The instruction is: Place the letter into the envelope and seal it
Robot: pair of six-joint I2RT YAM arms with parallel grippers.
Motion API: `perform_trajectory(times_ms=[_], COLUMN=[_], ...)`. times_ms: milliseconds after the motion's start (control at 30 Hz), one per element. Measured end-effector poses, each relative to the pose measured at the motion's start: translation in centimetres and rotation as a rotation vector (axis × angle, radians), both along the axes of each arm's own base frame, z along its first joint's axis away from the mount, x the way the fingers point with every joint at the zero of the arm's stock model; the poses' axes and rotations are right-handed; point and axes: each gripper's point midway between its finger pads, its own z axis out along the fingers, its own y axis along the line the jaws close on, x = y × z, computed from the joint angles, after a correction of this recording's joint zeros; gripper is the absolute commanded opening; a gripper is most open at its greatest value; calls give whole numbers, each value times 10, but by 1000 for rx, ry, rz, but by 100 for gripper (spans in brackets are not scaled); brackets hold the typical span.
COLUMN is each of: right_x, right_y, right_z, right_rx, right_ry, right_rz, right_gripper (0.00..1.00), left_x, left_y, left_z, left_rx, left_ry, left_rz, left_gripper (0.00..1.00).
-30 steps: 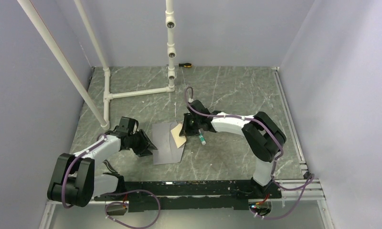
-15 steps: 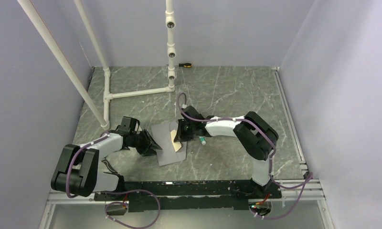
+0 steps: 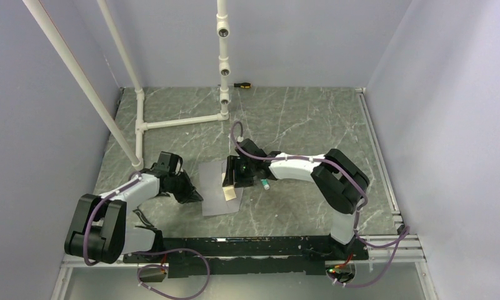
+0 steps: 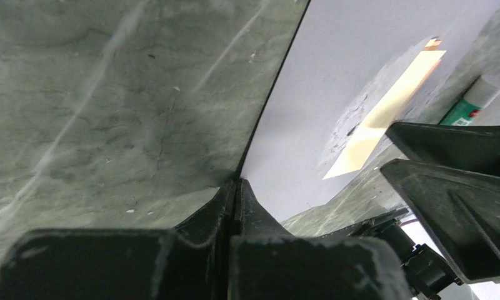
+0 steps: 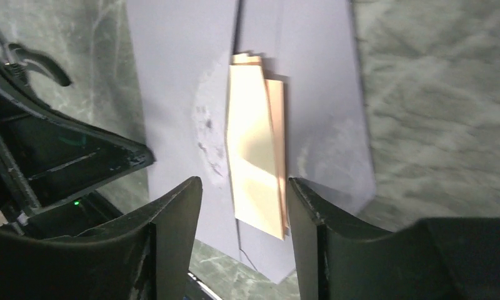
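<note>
The light grey envelope (image 3: 215, 190) lies flat on the marble table in front of both arms. On its right half rests the tan-orange letter (image 3: 230, 192), folded and free of any grip. My right gripper (image 3: 230, 180) hovers just over it, open, its fingers straddling the letter (image 5: 254, 156) without touching. My left gripper (image 3: 190, 192) is at the envelope's left edge; in the left wrist view its jaws (image 4: 237, 182) are pressed together with the envelope's edge (image 4: 279, 81) running into their tips. The letter (image 4: 385, 112) shows there as a bright strip.
A green-and-white glue stick (image 3: 264, 183) lies just right of the right gripper. A white pipe frame (image 3: 172, 120) stands at the back left with an upright post (image 3: 222, 56). A screwdriver (image 3: 242, 85) rests by the back wall. The right gripper's fingers (image 4: 460, 162) loom close to the left gripper.
My right gripper has opened and let go of the letter, which now lies on the envelope. My left gripper has shut on the envelope's left edge.
</note>
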Motion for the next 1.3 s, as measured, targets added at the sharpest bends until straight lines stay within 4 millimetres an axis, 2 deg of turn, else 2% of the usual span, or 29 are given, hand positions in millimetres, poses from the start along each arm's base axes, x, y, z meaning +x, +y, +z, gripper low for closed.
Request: perform_trajectory(times_ms=[200, 367, 733, 1033, 1167, 1300], right_x=[3, 2, -2, -9, -11, -11], right_y=[-16, -17, 4, 23, 25, 25], right_z=[-2, -3, -4, -1, 0, 0], right_rx=[-89, -94, -33, 51, 76, 90], right_ry=[-13, -18, 34, 84, 105, 108], right_rz=[-28, -13, 56, 95, 89, 79], right_gripper=[57, 47, 48, 52, 53, 55], left_x=[-2, -2, -3, -5, -6, -6], left_y=[1, 1, -4, -12, -17, -20], left_z=[-2, -2, -3, -1, 0, 3], left_rx=[8, 7, -28, -86, -124, -148], left_ry=[11, 10, 9, 1, -3, 7], left_rz=[0, -1, -13, -33, -36, -21], left_gripper=[4, 6, 12, 30, 37, 49])
